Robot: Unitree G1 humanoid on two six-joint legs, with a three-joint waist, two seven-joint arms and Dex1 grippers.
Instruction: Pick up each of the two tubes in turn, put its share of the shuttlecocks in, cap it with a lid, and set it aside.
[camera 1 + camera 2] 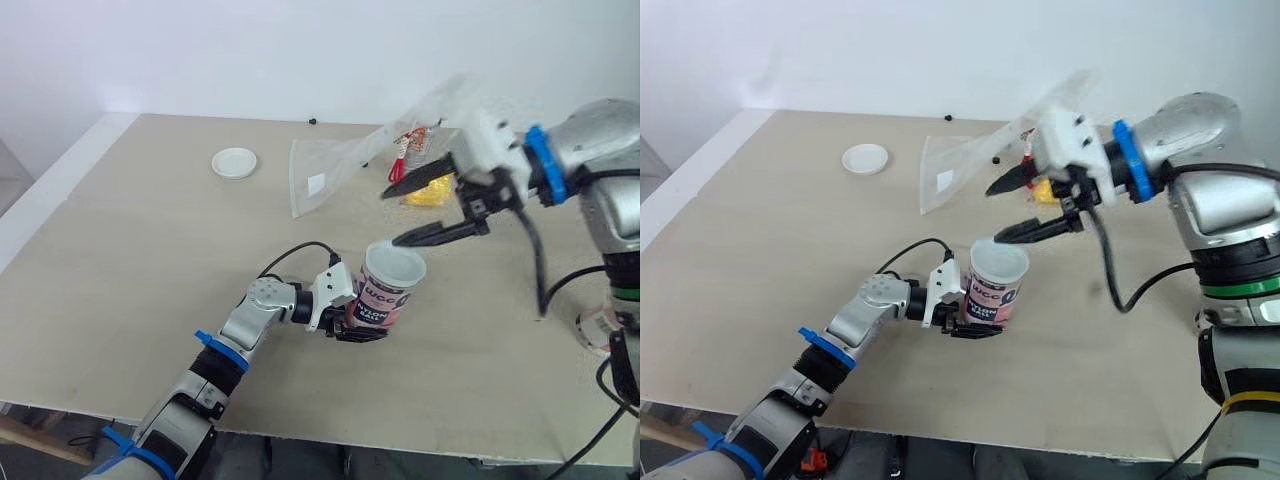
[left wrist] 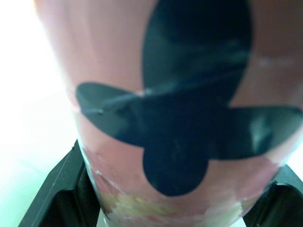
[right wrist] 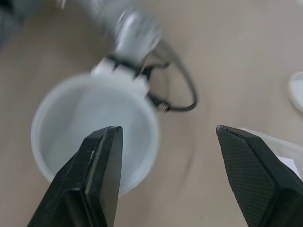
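Note:
A short pink-and-white tube (image 1: 388, 290) stands upright near the middle of the table, its mouth open and the inside white and bare in the right wrist view (image 3: 90, 127). My left gripper (image 1: 355, 318) is shut on its lower part; the left wrist view shows the pink wall (image 2: 180, 94) between the black fingers (image 2: 57, 189). My right gripper (image 1: 392, 216) hangs open just above and behind the tube's rim, with nothing between its fingers. A clear plastic bag (image 1: 340, 165) with yellow shuttlecocks (image 1: 428, 192) lies behind it. A white lid (image 1: 234, 162) lies at the far left.
A round white object (image 1: 598, 328) sits by the table's right edge, partly hidden by my right arm. A black cable (image 1: 300, 250) loops off my left wrist. The table's front edge (image 1: 400, 440) runs well below the tube.

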